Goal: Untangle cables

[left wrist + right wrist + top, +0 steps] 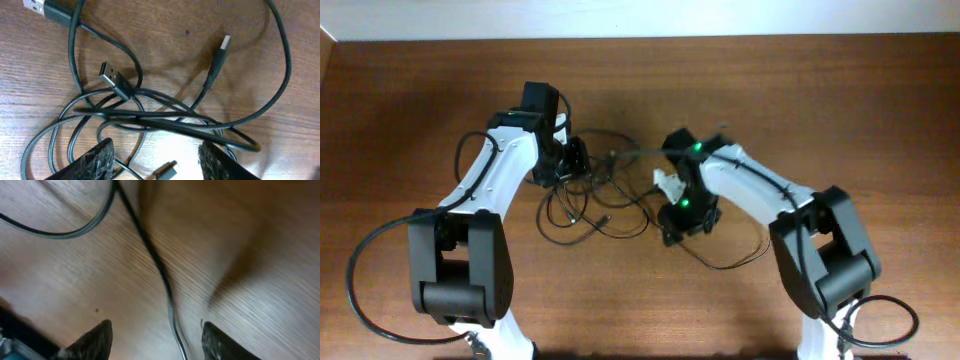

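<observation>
The cables (600, 205) are thin black cords lying in a tangle on the wooden table between my two arms. In the left wrist view they (150, 115) cross in a knot, with silvery USB plug tips (111, 79) showing. My left gripper (157, 162) is open just above the tangle, and a small plug lies between its fingers. It sits at the tangle's left edge in the overhead view (570, 160). My right gripper (157, 340) is open low over the table, with one cable strand (160, 275) running between its fingers. It is on the tangle's right side (675, 225).
The wooden table (880, 110) stretches wide to both sides and behind. A loose cable loop (735, 255) trails right under my right arm. Thick black arm cables (360, 265) loop at the front left and front right.
</observation>
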You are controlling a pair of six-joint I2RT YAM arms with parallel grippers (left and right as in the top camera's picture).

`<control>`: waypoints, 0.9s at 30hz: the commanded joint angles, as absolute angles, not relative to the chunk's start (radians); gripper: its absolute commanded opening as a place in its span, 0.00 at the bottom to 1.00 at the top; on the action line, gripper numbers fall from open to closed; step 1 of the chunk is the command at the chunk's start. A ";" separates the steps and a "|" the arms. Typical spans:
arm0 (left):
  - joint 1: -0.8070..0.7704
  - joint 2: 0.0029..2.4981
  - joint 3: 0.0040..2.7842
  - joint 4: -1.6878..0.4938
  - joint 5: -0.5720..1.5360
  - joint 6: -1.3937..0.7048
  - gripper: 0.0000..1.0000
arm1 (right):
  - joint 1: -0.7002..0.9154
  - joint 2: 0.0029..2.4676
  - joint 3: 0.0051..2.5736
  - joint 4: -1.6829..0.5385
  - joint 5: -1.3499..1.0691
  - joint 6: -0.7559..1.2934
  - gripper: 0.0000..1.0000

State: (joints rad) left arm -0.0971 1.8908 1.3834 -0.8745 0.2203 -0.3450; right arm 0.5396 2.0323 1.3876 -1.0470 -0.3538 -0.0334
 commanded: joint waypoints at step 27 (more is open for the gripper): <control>-0.098 1.898 1.540 -1.109 0.221 -0.218 0.82 | 0.439 1.917 1.324 -0.884 -0.239 -0.038 0.27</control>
